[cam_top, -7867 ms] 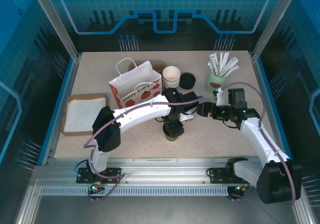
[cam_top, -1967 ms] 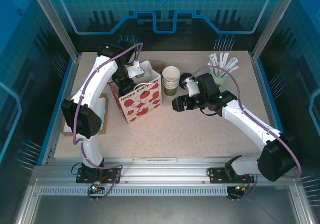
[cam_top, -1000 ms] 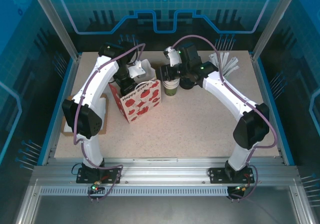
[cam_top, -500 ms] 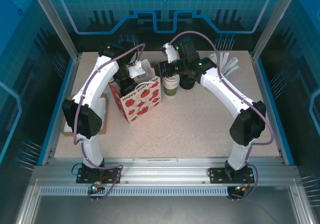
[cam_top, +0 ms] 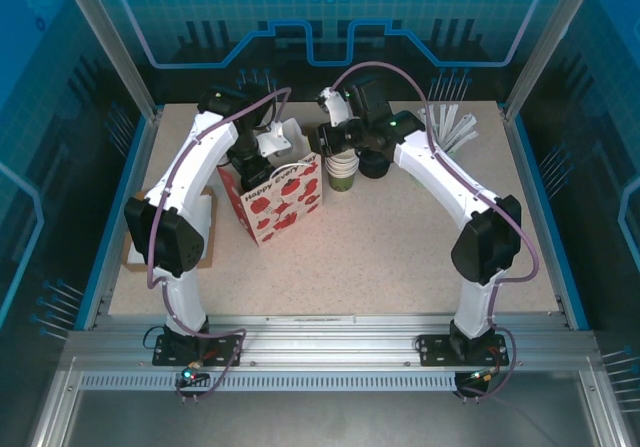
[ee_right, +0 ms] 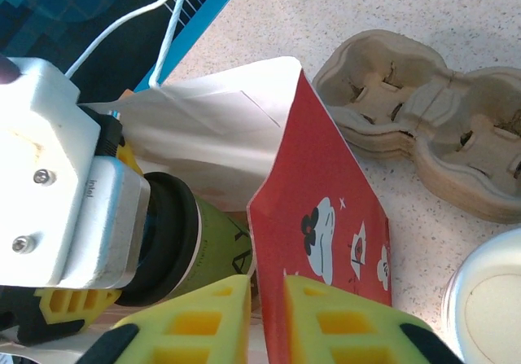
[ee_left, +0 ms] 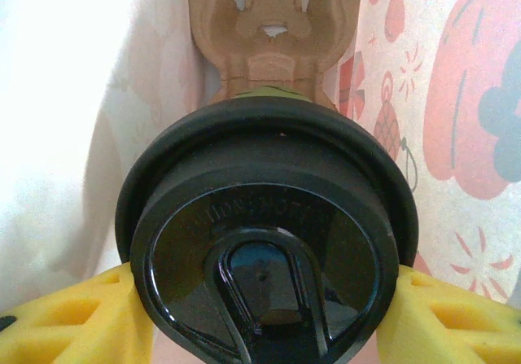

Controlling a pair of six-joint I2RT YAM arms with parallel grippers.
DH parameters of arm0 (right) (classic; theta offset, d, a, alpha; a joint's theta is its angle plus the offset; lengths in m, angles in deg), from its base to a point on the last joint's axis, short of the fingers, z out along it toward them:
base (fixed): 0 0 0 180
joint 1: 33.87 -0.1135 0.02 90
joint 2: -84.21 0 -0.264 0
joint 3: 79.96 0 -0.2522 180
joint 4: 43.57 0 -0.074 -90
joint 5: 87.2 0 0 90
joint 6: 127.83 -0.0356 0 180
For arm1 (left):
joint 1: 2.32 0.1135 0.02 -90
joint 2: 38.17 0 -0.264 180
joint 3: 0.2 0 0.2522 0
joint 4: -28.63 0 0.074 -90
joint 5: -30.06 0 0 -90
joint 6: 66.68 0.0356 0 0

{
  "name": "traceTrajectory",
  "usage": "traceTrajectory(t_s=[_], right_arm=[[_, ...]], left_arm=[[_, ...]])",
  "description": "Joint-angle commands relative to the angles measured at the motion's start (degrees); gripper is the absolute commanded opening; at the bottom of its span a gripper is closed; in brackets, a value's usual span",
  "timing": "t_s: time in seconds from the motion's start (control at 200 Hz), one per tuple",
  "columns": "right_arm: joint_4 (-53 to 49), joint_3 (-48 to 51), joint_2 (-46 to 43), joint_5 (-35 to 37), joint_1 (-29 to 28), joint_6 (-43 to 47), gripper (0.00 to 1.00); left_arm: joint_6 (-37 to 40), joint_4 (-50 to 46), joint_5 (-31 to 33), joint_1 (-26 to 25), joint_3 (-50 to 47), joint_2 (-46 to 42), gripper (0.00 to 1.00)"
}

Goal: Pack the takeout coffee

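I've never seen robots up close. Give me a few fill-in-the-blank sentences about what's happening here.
The left gripper holds the takeout coffee, which has a ___ lid.
The right gripper, astride a wall of the paper bag, has ___ fingers.
The stacked cups beside the bag have no ___.
Missing: black, yellow, lids.

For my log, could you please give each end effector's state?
Left end effector: holding the takeout coffee.
Right end effector: closed on the paper bag.

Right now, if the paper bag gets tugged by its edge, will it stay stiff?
Probably not: the paper bag looks thin, its white wall creased, so it likely flexes. It seems light and may slide or tip if the right gripper pulls the edge in its jaws.
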State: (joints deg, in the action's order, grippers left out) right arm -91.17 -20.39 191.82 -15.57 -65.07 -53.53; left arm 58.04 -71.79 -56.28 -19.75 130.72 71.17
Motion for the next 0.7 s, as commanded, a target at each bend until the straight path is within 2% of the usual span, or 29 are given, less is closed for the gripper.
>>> traceTrajectory(t_s=[0.0,0.125,0.695], right_arm=[[-2.4,-2.4,1.1,0.9,-0.9,1.5,0.16],[-3.3,-3.1,1.2,1.4,-0.9,2.1,0.12],[-4.4,-4.3,1.5,1.7,-1.0,2.5,0.09]], left_arm=[[1.5,-0.1,0.4,-0.4,-0.8,-1.4,0.49],[1.6,-0.2,0.6,-0.4,-0.8,-1.5,0.49],[1.6,0.5,1.3,0.1,-2.2,-1.8,0.5]])
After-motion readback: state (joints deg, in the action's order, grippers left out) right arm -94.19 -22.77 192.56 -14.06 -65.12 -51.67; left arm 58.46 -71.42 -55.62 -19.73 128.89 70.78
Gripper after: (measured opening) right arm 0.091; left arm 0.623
